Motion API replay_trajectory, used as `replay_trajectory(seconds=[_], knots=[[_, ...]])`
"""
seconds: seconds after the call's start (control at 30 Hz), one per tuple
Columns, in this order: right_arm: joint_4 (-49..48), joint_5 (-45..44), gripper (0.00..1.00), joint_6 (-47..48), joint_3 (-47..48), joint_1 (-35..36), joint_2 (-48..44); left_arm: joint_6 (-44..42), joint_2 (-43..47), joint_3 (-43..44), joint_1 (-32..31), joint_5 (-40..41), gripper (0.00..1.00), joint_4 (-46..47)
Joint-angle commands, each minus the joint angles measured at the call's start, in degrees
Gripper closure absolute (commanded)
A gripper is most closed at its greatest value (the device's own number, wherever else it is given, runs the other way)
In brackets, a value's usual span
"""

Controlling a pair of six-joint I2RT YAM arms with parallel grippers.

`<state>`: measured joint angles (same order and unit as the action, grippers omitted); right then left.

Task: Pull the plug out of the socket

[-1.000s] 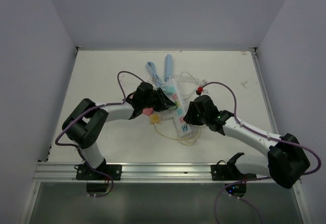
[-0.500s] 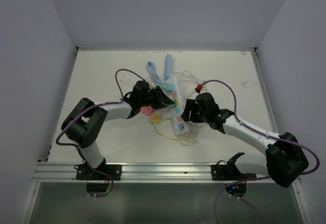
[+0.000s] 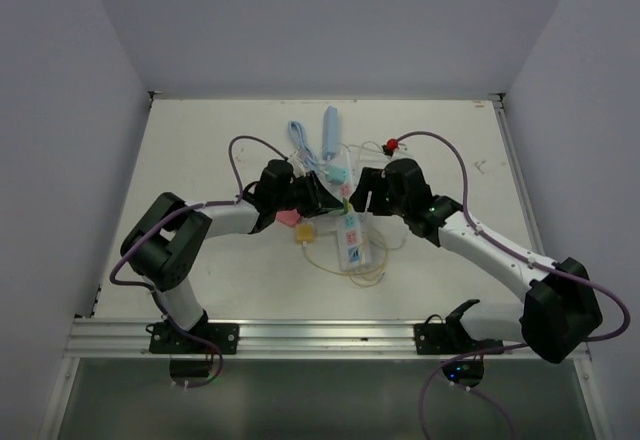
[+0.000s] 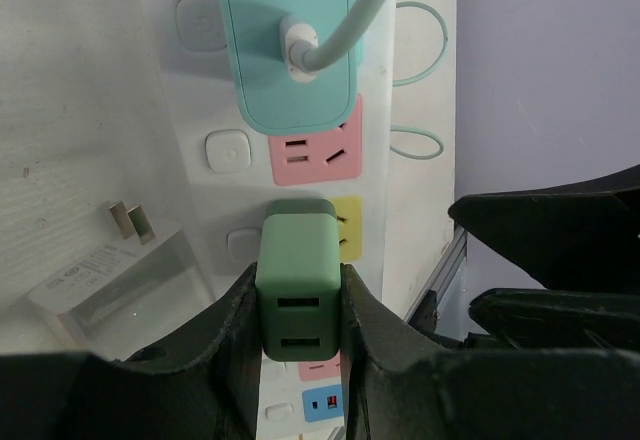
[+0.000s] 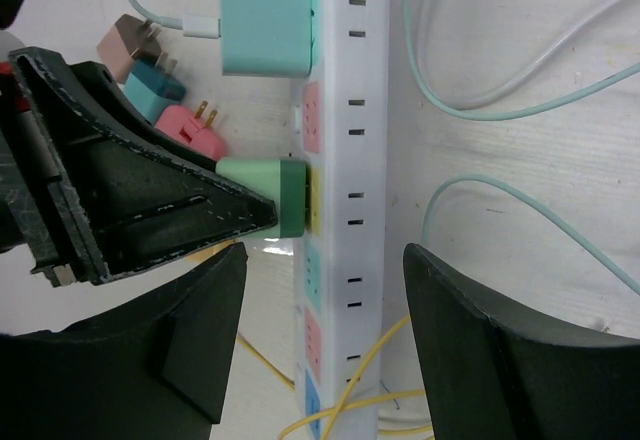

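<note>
The socket, a long white power strip (image 3: 349, 232) with pastel outlets, lies mid-table and is tipped on its side in the right wrist view (image 5: 345, 110). A green plug (image 4: 297, 305) sits in its yellow outlet (image 4: 349, 228). My left gripper (image 4: 297, 278) is shut on the green plug, one finger on each side. The plug also shows in the right wrist view (image 5: 268, 196), still seated. My right gripper (image 5: 325, 335) is open and straddles the strip just below the plug. A teal adapter (image 4: 290, 45) with a cable is plugged in further along.
Loose plugs lie left of the strip: brown (image 5: 128, 45), blue (image 5: 155, 88), pink (image 5: 195, 130), and a white one (image 4: 120, 270). A yellow cord (image 3: 340, 265) loops over the strip's near end. A light-blue coiled cable (image 3: 312, 132) lies at the far end.
My right gripper has moved up along the strip from its near end to beside the green plug. The strip has shifted and tipped. My left gripper stays on the plug.
</note>
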<state>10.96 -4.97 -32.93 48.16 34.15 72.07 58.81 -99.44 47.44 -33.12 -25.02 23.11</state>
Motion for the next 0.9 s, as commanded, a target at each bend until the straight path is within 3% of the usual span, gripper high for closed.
replay_trajectory(seconds=[0.0, 0.4, 0.5, 0.6, 0.63, 0.67, 0.87], knots=[[-0.59, -0.57, 0.33, 0.59, 1.24, -0.14, 2.8, -2.29, 3.28, 0.64, -0.27, -2.23, 1.0, 7.21], [-7.09, 7.78, 0.36, -0.91, -2.19, -0.14, 9.92, -3.7, 5.39, 0.2, -0.71, -3.02, 1.0, 10.98], [-8.76, 8.92, 0.43, -1.0, -2.72, -0.14, 10.98, -3.87, 5.83, 0.11, -0.98, -3.46, 1.0, 11.86], [-9.29, 8.76, 0.72, -1.17, -3.16, -0.14, 11.25, -4.22, 6.71, -0.24, -0.98, -3.55, 1.0, 11.87], [-8.33, 7.36, 0.89, -0.83, -3.16, -0.14, 11.16, -4.4, 6.97, -0.24, -0.98, -3.38, 1.0, 11.52], [-7.72, 6.39, 0.97, -0.74, -3.16, -0.14, 10.72, -5.36, 7.76, -0.42, -0.89, -3.11, 1.0, 10.99], [1.07, -3.54, 1.0, -1.52, -2.2, -1.63, 8.09, -8.97, 12.85, -1.56, -0.8, -0.65, 1.0, 6.34]])
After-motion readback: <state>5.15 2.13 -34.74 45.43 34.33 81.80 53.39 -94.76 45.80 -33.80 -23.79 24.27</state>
